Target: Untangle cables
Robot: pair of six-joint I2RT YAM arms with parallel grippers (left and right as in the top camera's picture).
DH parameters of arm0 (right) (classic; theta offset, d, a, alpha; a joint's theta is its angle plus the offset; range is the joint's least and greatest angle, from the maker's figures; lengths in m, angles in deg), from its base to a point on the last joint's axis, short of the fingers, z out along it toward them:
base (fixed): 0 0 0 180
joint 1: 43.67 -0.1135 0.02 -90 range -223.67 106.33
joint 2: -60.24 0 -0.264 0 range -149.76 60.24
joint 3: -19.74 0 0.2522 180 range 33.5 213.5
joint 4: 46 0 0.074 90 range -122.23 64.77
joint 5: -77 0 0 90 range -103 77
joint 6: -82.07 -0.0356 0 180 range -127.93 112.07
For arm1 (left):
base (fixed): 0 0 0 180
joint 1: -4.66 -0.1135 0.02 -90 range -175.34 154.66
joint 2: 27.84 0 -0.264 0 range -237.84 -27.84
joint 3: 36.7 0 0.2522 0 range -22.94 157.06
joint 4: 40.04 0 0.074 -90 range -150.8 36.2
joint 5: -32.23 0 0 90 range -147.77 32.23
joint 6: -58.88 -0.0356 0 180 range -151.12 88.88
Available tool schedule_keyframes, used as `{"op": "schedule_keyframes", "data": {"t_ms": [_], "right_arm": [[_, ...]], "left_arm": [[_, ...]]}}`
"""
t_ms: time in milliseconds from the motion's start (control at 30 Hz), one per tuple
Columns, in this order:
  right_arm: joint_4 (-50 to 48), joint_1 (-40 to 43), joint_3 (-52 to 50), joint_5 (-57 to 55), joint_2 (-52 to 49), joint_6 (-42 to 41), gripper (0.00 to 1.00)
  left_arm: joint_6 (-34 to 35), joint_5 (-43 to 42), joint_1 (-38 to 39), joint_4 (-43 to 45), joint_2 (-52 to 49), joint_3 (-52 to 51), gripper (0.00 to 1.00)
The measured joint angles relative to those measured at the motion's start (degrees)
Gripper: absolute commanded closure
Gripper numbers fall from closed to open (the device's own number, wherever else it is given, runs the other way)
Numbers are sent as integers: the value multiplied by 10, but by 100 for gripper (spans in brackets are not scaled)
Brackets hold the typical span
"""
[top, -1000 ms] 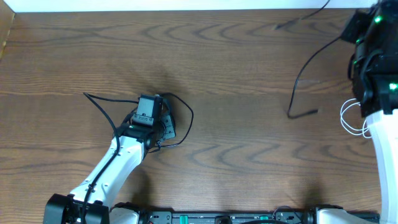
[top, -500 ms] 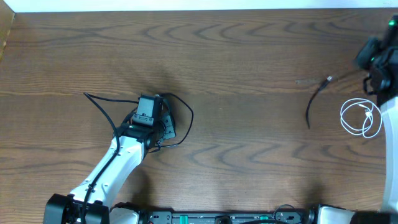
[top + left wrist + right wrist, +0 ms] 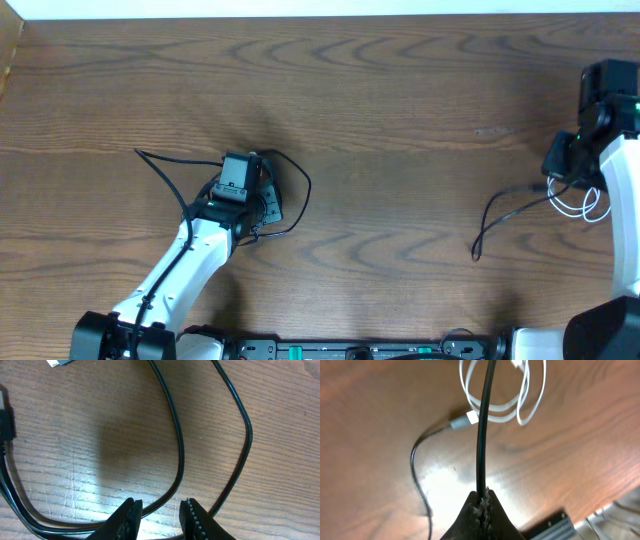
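The brown wooden table top [image 3: 400, 120] is mid-brown with darker wavy grain bands, and shows pale glare patches in the wrist views. The thin black cord on the left [image 3: 308, 188] is a uniform glossy black. The thin black cord on the right [image 3: 484, 218] is black throughout and ends in a small grey metal plug [image 3: 461, 421]. The coiled thin white cord [image 3: 497, 416] is plain white. The left gripper [image 3: 160, 510] is black with ribbed pads. The right gripper [image 3: 482, 497] is black. The smooth left arm shell [image 3: 190, 265] is white with black joints.
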Motion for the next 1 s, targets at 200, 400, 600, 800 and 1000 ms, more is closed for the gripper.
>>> {"op": "schedule_keyframes", "data": {"t_ms": [200,400,600,800,1000], "right_arm": [[-12,0,-87,32,0,0,98],[-87,0,-180,110,-1,0,99],[-170,0,-260,173,-3,-2,99],[-255,0,-327,185,-3,-2,99],[-311,0,-340,128,-3,-35,96]], "left_arm": [[0,0,0,0,0,0,68],[0,0,0,0,0,0,68],[0,0,0,0,0,0,68],[0,0,0,0,0,0,68],[0,0,0,0,0,0,68]]}}
